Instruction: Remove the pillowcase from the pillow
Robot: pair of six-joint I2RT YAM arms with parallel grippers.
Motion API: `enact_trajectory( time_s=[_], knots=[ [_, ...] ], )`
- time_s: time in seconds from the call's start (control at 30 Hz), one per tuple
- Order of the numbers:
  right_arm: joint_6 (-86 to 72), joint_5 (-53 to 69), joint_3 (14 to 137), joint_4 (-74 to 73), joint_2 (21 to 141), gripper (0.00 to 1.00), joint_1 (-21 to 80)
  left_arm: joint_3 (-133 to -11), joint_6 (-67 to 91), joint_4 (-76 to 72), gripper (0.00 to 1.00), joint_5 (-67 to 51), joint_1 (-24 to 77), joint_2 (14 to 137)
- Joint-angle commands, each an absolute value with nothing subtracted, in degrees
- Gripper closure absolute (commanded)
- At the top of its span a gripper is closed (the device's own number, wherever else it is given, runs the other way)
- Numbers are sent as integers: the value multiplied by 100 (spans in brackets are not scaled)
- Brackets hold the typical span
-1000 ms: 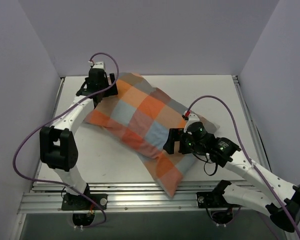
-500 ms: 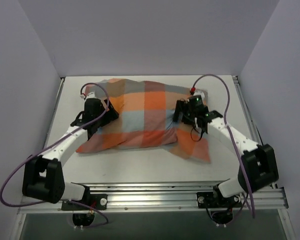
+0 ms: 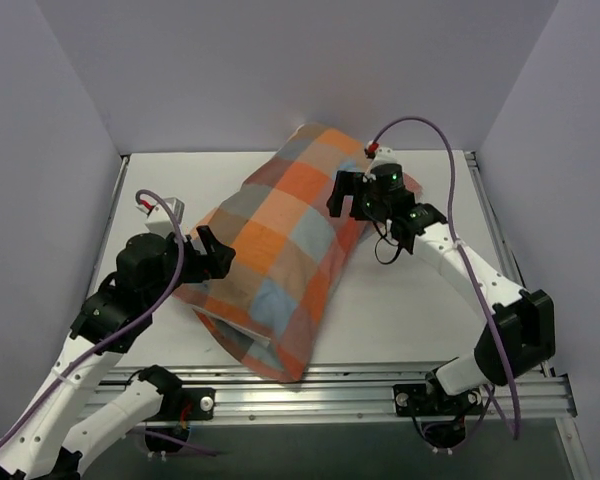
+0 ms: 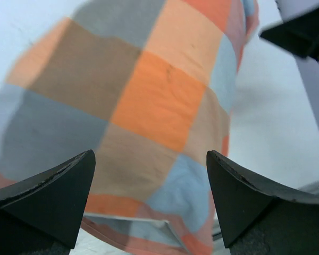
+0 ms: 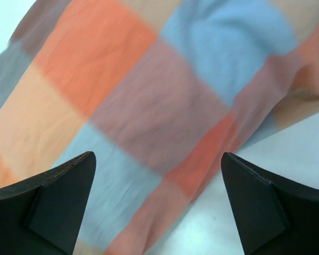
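White table carries the pillowcase, pillow hidden inside, long axis running far right to near centre. We log left pincer just left of its near half, right pincer over the far end; both apart, empty. Its opening seems nearest the left pincer.

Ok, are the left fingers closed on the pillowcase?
No: in the left wrist view the left fingers stand wide apart over the pillowcase, no fabric pinched between them.
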State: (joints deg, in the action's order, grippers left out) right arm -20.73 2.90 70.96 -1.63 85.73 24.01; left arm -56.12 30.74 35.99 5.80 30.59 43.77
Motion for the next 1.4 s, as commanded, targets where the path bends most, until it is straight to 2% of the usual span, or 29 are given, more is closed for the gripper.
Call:
enact_trajectory(
  time_s=[0.0, 0.2, 0.47, 0.7, 0.83, 0.9, 1.07, 1.1, 1.2, 1.37],
  knots=[
    [-1890, 343, 6619, -369, 7920, 0, 2978, -5985, 2392, 3719, 6, 1660, 2997, 4832],
    [-2003, -130, 5723, -246, 7374, 0, 4200, -5933, 2311, 2798, 6, 1355, 2646, 6456],
    [-2259, -518, 4870, -167, 7006, 0, 4491, -5976, 3023, 1856, 6, 151, 2741, 8006],
    [-2066, -1730, 5123, -957, 6575, 0, 4974, -6802, 3173, 1468, 6, -131, 3243, 8727],
    [-1759, -2179, 5370, -1081, 6513, 0, 5536, -7189, 3085, 1713, 6, -44, 3208, 8596],
    [-1566, -2460, 5545, -1116, 6626, 1, 5975, -7321, 3050, 1977, 6, 359, 3129, 8290],
    [-1117, -2988, 5871, -1011, 7196, 6, 6863, -7278, 3129, 2626, 6, 316, 2157, 7490],
    [-1038, -3040, 5976, -976, 7303, 10, 7082, -7208, 3068, 2732, 6, 360, 2005, 7227],
    [-774, -3085, 6230, -853, 7812, 13, 7399, -6875, 2760, 3049, 6, 631, 1425, 6683],
    [-335, -3269, 6688, -695, 8805, 14, 7787, -5996, 2435, 3155, 6, 940, 722, 5628]
  ],
)
